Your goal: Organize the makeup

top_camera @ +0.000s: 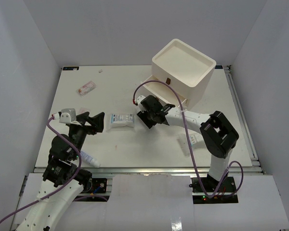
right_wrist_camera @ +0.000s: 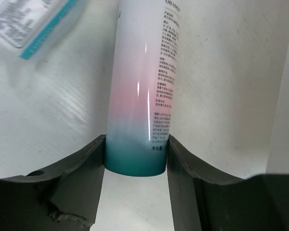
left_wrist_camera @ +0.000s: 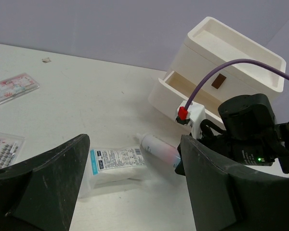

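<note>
We've got the rt gripper (right_wrist_camera: 136, 142) pinched approx half-shut on the teal base of the white-to-pink plastic tube (right_wrist_camera: 142, 86). It's held just above the white table (top_camera: 135, 149), long axis straight out from the fingers. Left gripper (left_wrist_camera: 133, 144) gapes empty, farther off.

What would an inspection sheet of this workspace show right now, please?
Surface: white table, no spills seen.
Job's things: tube in right claw; packet beside it; pink pack far left; second tube by left base; more packs by right arm.
Clutter: small scrap at far edge.
Grippers: left claw open, empty; right claw shut on tube.
Cables: purple cable loops over each arm.
Surroundings: drawer box, one drawer open; grey walls.
</note>
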Robot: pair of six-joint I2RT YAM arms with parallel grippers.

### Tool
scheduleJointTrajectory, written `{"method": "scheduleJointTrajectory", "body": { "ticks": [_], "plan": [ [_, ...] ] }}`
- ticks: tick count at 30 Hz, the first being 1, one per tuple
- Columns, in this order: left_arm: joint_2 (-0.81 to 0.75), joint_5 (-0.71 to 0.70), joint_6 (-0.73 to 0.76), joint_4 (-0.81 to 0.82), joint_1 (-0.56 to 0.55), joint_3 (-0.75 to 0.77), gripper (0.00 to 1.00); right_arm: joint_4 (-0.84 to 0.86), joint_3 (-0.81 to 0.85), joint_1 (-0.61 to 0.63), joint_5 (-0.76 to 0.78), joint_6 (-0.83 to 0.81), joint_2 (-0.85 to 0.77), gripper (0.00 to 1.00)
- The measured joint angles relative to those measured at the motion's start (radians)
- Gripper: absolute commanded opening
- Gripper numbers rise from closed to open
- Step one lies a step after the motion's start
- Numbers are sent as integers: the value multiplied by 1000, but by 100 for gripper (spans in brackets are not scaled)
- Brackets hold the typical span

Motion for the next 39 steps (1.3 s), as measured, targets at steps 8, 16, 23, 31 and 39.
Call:
{"method": "scheduleJointTrajectory", "body": {
  "ticks": [8,16,23,31,39],
  "plan": [
    [0,0,0,0,0,0,87,-30,29,0,-92,-84,-66,8],
    [0,0,0,0,0,0,87,-57,35,0,-101,-124,-104,8],
    [0,0,0,0,0,0,87,-68,52,0,-91,-147,-133,8],
    [0,0,0,0,0,0,87,-77,115,0,-68,-169,-147,8],
    [0,0,0,0,0,0,87,-113,209,-16,-60,-192,-184,8]
  ]
}}
